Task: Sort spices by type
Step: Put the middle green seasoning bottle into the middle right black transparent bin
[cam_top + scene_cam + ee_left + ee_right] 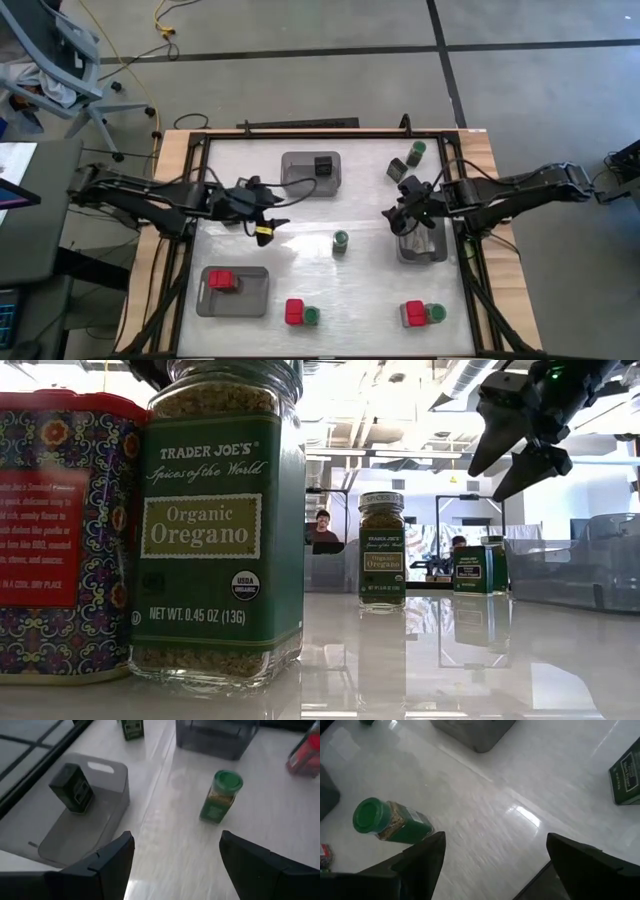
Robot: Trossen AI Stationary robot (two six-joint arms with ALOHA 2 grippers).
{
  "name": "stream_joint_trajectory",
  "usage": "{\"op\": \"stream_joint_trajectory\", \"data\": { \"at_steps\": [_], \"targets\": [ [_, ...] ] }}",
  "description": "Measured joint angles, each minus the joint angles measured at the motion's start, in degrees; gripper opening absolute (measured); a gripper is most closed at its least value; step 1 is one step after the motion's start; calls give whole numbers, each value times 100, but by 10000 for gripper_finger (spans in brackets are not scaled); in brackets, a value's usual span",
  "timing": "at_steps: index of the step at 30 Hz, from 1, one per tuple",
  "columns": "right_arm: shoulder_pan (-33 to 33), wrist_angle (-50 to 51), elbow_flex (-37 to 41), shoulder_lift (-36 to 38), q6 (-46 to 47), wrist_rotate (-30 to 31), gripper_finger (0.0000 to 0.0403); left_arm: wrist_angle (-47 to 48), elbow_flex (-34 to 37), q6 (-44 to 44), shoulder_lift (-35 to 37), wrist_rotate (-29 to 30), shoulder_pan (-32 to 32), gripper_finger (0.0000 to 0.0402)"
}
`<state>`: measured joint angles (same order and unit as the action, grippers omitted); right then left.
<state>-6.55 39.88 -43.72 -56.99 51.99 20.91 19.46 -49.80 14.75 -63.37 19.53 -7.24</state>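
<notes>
The spices stand about the white table. One green-lidded jar stands upright on its base mid-table, between my grippers; it shows in the left wrist view and the right wrist view. A black box stands in the far grey tray. A red box lies in the near-left tray. My left gripper hovers open left of the jar, with nothing between its fingers. My right gripper hangs open above the right tray, also holding nothing.
Near the front edge stand two pairs of a red box and a jar; the first fills the low view. At the far right stand another jar and a black box. A black frame rims the table.
</notes>
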Motion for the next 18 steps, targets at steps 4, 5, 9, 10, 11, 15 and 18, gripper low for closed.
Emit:
{"op": "stream_joint_trajectory", "data": {
  "at_steps": [4, 5, 9, 10, 11, 15, 18],
  "targets": [
    [128, 0, 0, 0, 2, 0, 373, -85, 264, -81, 359, 35, -1, 279],
    [161, 0, 0, 0, 4, 2, 373, -85, 312, -84, 444, 37, -1, 279],
    [269, -2, 0, 0, 4, 0, 373, 29, 336, -70, 659, 56, -1, 279],
    [299, -4, 0, 0, 4, 0, 373, 46, 336, -78, 698, 58, -1, 279],
    [326, -4, 0, 0, 6, 0, 373, 33, 336, -92, 739, 58, -1, 279],
    [458, -2, 0, 0, 78, 2, 373, 27, 336, -101, 894, 68, -1, 279],
    [552, -2, 0, 0, 308, 0, 373, 29, 336, -200, 980, 70, -1, 279]
  ]
}}
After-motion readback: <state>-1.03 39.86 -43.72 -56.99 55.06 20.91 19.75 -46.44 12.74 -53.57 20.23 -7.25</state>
